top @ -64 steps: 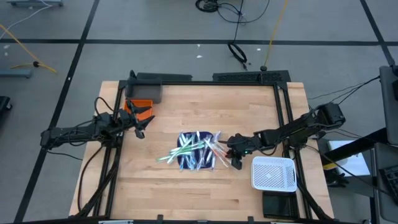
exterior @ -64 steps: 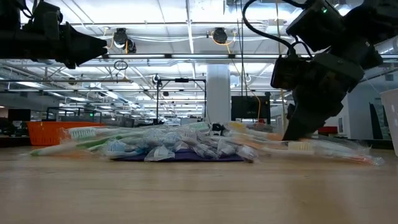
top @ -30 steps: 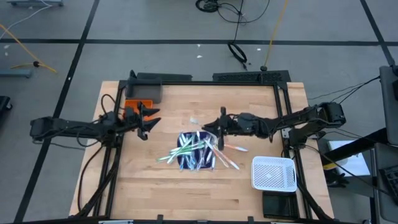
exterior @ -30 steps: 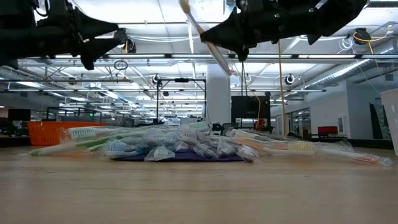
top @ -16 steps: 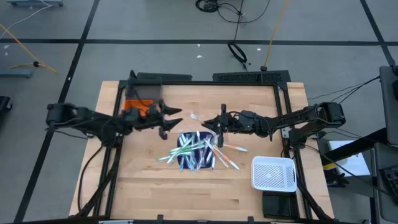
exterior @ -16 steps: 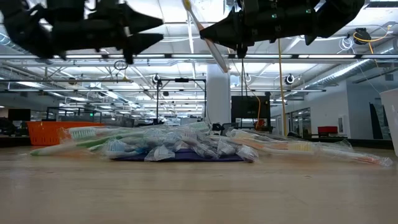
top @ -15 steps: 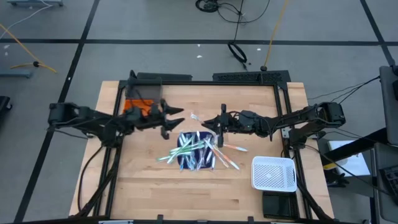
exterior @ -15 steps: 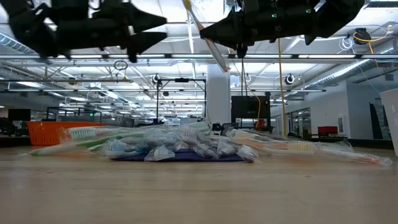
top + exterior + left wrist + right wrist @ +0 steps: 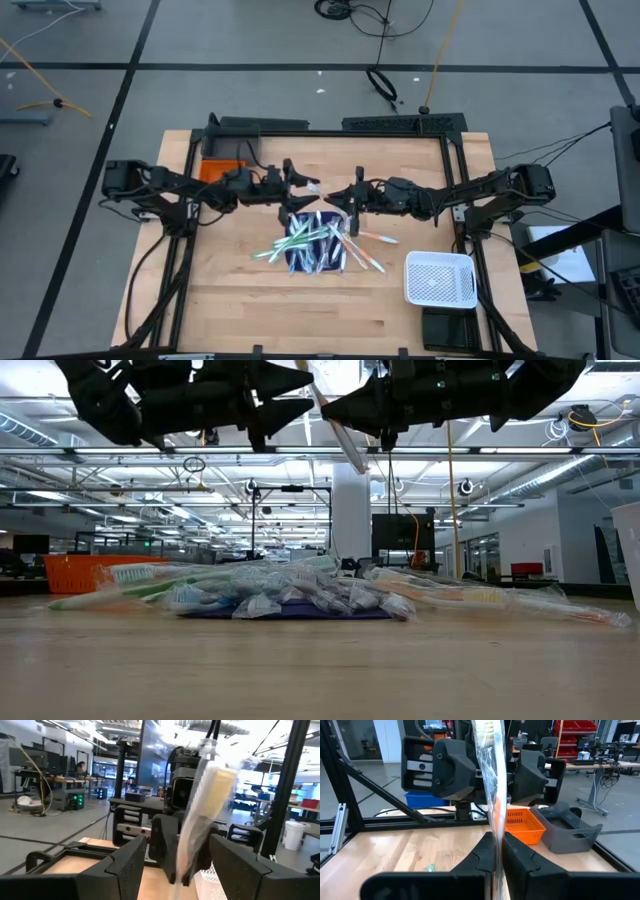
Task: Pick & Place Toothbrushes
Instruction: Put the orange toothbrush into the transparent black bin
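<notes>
A: Is the lighting even?
B: Yes, bright overhead ceiling lights (image 9: 195,422); the arms read as dark silhouettes against them.
A: Any blur?
B: The wrapped toothbrush (image 9: 200,820) near the lens is soft and glary.

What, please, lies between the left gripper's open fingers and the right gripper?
Only the wrapped toothbrush that the right gripper holds upright; the left gripper brackets it, per the left wrist view.

Open left pincer (image 9: 172,857) flanks a wrapped toothbrush (image 9: 202,810).
</notes>
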`<state>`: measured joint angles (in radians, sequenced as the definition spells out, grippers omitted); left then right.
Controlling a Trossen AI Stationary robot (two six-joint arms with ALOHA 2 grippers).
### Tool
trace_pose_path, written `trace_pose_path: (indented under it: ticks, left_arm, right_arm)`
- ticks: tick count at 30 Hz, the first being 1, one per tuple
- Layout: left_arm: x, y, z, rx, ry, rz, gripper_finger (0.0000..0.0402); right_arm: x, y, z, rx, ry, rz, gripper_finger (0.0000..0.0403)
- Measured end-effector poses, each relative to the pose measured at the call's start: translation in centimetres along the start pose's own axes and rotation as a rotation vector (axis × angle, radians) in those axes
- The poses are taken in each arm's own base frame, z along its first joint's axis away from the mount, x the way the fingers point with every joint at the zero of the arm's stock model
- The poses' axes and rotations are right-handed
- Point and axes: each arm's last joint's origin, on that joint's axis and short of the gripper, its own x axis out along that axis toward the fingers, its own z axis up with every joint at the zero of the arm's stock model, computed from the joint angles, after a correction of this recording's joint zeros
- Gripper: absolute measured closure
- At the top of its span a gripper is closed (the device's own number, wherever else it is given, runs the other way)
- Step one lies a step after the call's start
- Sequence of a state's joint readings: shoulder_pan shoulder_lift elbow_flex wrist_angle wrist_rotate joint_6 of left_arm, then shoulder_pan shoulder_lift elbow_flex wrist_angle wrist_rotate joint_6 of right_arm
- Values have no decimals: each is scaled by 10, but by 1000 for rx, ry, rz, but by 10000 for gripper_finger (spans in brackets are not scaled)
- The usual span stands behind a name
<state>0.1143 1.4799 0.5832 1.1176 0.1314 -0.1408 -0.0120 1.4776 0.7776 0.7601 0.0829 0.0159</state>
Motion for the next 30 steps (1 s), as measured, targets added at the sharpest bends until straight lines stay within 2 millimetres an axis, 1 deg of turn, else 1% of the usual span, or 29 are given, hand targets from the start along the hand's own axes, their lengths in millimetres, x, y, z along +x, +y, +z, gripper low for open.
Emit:
trace_pose_path:
  ticks: [3, 6, 9, 11, 13, 17, 18, 19, 26, 30]
  left_arm:
    - [5, -6, 5, 14, -18, -22, 179]
    - [11, -9, 3, 28, -8, -37, 180]
    - [16, -10, 4, 29, -15, -41, 200]
    - [16, -9, 3, 28, -11, -36, 230]
    - [17, -9, 2, 27, -1, -32, 269]
    - [16, -8, 4, 39, -3, -25, 366]
    - [16, -9, 4, 47, -3, -25, 382]
    - [16, -9, 4, 49, -3, -24, 389]
    - [16, -8, 2, 46, 21, -26, 395]
    - [11, -5, 8, 42, 61, -9, 397]
  right_arm:
    - [0, -1, 0, -2, 1, -3, 392]
    - [0, -1, 1, -1, -6, -4, 392]
    - [0, -1, 1, -1, -7, -2, 392]
    - [0, -1, 1, -1, -6, -1, 392]
    - [0, -1, 1, -1, -6, 0, 392]
    - [0, 0, 1, -2, -9, 7, 392]
    - [0, 0, 1, -2, -10, 7, 389]
    - [0, 0, 1, -2, -10, 7, 384]
    - [0, -1, 0, -9, 2, -3, 316]
    - [0, -5, -1, -10, 8, -17, 286]
